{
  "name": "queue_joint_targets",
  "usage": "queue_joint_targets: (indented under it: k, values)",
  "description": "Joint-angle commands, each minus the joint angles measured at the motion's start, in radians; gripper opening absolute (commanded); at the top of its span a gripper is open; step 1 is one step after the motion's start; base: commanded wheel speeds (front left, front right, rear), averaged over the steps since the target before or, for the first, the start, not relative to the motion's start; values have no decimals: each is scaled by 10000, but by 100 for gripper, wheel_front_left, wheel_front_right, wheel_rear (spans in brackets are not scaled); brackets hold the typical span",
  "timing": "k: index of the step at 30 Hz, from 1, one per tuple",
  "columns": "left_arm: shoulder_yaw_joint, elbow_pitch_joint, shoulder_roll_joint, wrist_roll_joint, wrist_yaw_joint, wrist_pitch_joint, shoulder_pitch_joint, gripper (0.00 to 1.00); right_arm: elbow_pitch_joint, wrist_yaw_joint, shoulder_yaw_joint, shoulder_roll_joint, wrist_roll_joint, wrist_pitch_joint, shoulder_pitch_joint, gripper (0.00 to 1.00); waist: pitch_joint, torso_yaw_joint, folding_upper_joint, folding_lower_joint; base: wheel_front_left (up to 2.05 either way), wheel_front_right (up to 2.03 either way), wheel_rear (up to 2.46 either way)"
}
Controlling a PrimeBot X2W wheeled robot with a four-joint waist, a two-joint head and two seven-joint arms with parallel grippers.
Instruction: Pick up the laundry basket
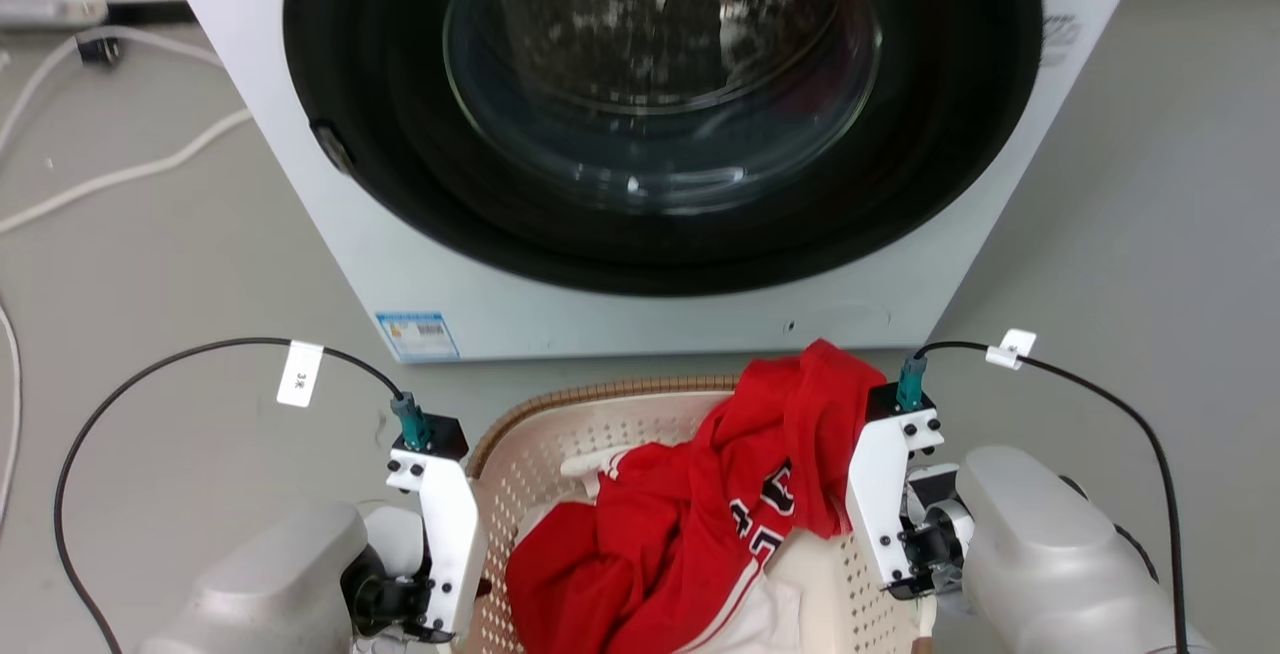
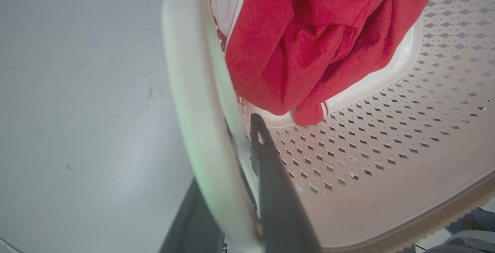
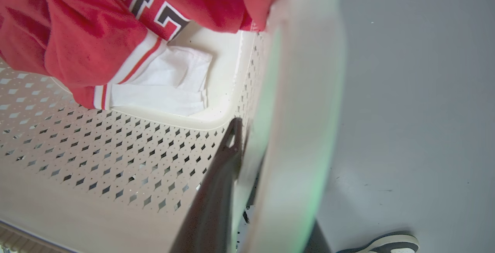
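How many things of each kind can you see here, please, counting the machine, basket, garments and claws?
Washing machine: 1
Laundry basket: 1
Garments: 2 (red jersey, white cloth)
Claws: 2 (left claw, right claw, each astride a side of the basket)
Total: 6

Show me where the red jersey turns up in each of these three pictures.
Head view: red jersey at bottom centre, heaped in the laundry basket.
Left wrist view: jersey at top, right of centre.
Right wrist view: jersey at top left.
Shared landmark: the basket's perforated cream wall beside the jersey.
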Motion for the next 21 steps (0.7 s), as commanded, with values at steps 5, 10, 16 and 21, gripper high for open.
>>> queue_joint_targets:
  k: [5,10,16,21]
  values:
    - [-112,-110,193,-225,-42,729,431,0,-29,28,192,-73,324,477,257,0,-1139,-131,0,3,0,0,0]
    - [-123,-136,288,-491,-42,1269,653,0,-143,28,347,-80,660,1011,291,0,-1563,-177,0,3,0,0,0]
    - [-139,-244,319,-772,-42,1865,836,0,-186,28,503,-78,989,1363,366,0,-1913,-204,0,3,0,0,0]
    - [-148,-300,348,-849,-42,2143,889,0,-245,28,568,-77,1281,1587,370,0,-2058,-205,0,3,0,0,0]
